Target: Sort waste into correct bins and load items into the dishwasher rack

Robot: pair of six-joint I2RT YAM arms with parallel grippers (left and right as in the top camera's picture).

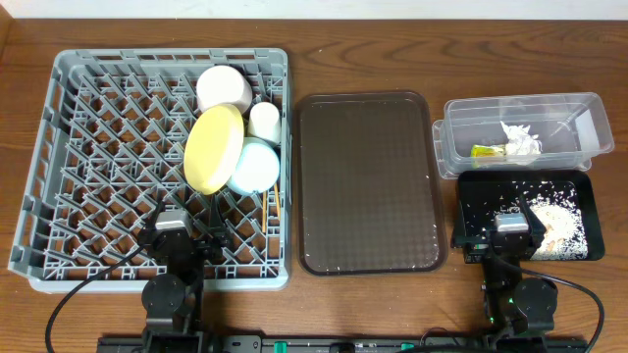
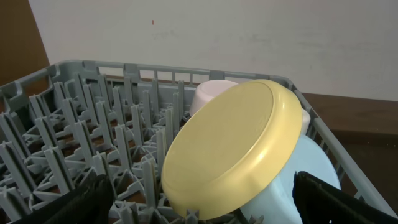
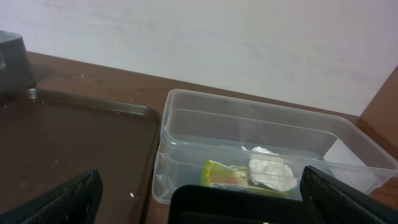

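In the grey dishwasher rack [image 1: 59,118] the yellow plate [image 1: 214,147] leans on edge against the light-blue bowl [image 1: 255,167]. Behind them stand the white cup [image 1: 226,88] and the small cream cup [image 1: 264,120], and chopsticks [image 1: 277,201] lie by the rack's right wall. The clear tub [image 1: 446,132] holds the green-and-orange wrapper [image 1: 488,151] and the crumpled napkin [image 1: 520,140]. Rice scraps [image 1: 559,221] lie in the black tray [image 1: 486,196]. My left gripper [image 1: 186,224] hangs open over the rack's front, just short of the plate [image 2: 230,146]. Over the black tray's near edge, my right gripper [image 1: 510,224] is open and empty.
The brown serving tray [image 1: 368,181] lies between the rack and the bins, with only a few specks on it. The wooden table runs on behind everything. In the right wrist view the tub [image 3: 186,124] stands just beyond the black tray [image 3: 236,202].
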